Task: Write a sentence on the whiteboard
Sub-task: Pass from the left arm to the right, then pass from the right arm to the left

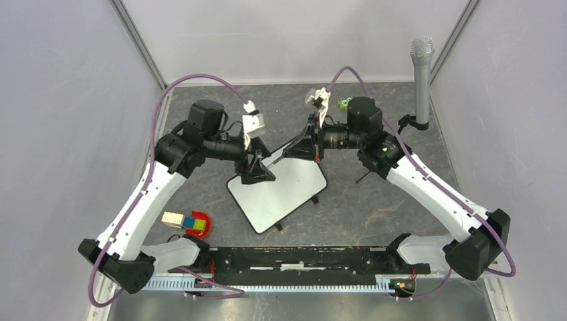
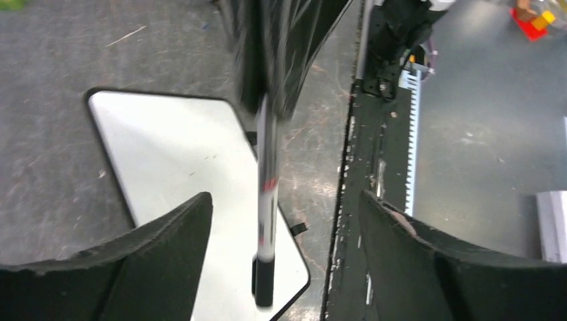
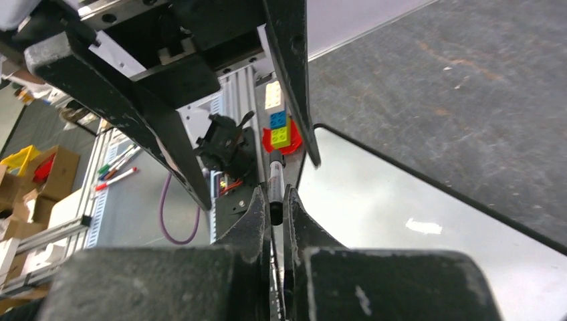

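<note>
Shows the whiteboard (image 1: 277, 194) lying flat at the middle of the dark tabletop (image 1: 374, 207), set diagonally, long axis running from near left to far right. Carries no lettering on any part of its white face in view.

Places a marker (image 1: 279, 157) just above the board's far edge, lying nearly level, long axis stretching from the right pincer (image 1: 299, 148) toward the left pincer (image 1: 257, 170). Puts the board below both pincers and slightly toward the near side, so calls, by this reading, for a downward tilt of the marker onto the white face. Favours the right arm for that move.

Reveals, in the right wrist view, the right pincer (image 3: 274, 194) closed tight on the marker (image 3: 275, 174), black end pointing away. Reveals, in the left wrist view, the left pincer (image 2: 284, 197) spread wide, with the marker (image 2: 267, 200) between its fingers and clear gaps on both sides, gripping nothing. Leaves both grips unreadable from overhead. Cannot tell whether the cap is on.

Adds, at the edges overhead, a red dish (image 1: 198, 225) of coloured blocks near left and a microphone (image 1: 422, 73) far right.
</note>
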Robot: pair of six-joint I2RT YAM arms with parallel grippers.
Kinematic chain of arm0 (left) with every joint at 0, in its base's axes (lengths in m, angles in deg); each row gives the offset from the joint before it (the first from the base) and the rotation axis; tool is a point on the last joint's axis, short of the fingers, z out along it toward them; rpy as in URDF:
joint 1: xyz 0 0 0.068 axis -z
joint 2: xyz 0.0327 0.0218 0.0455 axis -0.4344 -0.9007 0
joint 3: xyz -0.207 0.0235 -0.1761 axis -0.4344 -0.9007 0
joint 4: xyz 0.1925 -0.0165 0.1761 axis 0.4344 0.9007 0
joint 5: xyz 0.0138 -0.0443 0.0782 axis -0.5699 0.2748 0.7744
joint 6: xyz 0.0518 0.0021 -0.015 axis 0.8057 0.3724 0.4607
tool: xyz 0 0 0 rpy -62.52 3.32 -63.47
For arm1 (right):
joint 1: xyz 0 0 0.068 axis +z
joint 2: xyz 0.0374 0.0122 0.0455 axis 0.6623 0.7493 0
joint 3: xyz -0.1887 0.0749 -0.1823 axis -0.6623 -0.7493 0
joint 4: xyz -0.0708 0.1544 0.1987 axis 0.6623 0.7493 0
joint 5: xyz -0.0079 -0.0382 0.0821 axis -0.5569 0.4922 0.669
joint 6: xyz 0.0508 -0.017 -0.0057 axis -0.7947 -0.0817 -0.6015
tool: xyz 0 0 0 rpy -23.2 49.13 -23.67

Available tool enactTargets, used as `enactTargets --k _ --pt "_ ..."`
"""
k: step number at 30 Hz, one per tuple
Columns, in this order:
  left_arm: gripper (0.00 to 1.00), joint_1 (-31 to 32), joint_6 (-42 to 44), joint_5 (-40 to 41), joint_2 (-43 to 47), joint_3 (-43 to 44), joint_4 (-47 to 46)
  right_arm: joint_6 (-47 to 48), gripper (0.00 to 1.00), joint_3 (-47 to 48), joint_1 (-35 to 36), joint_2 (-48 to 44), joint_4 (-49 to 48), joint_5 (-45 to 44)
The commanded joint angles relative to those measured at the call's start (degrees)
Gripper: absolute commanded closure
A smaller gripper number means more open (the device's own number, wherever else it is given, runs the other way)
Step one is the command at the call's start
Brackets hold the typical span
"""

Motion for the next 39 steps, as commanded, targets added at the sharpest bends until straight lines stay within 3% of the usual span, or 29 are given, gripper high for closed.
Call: enactTargets --k 1,5,9,14,25,29,33,34,37,39 --pt "0.1 -7.7 -0.1 -4.7 3.3 -1.3 -1.3 0.2 1.0 5.1 -3.3 -0.8 -1.6 -1.4" --pt "0.07 -10.1 -4.0 -9.8 4.0 -3.0 -3.8 -2.5 1.0 6.0 -4.7 -0.8 -4.0 -0.8" --pt "0.09 -10.2 -8.5 -6.4 5.2 -5.4 -8.2 -7.1 1.0 6.3 -6.5 -0.7 -3.4 -3.5" --pt "0.17 -10.2 -8.8 -0.8 6.7 -9.0 -12.6 -16.0 1.0 3.4 -7.8 -0.7 -6.8 -0.9" --pt "0.36 -10.2 -8.0 -3.6 6.7 -10.1 -13.8 -18.9 1.0 0.7 -8.0 -1.2 -10.7 0.9" --pt "0.52 -10.2 -7.3 -4.7 6.6 -9.7 -13.8 -19.7 1.0 -0.8 -8.0 -1.6 -11.4 1.8" --pt "0.9 -10.2 -7.0 -6.7 6.4 -9.7 -13.8 -19.7 1.0 -1.8 -8.0 -2.2 -13.1 3.4" --pt "0.97 -10.2 -6.9 -6.7 6.4 -9.5 -13.5 -19.3 0.96 -2.0 -8.0 -2.3 -13.8 4.0" --pt "0.98 -10.2 -5.0 -7.0 6.0 -8.1 -9.9 -15.6 0.68 -2.2 -8.0 -2.5 -13.7 6.5" --pt "0.98 -10.2 0.6 -8.6 5.2 -5.9 -3.7 -12.1 0.57 -2.2 -8.3 -2.0 -13.3 11.2"
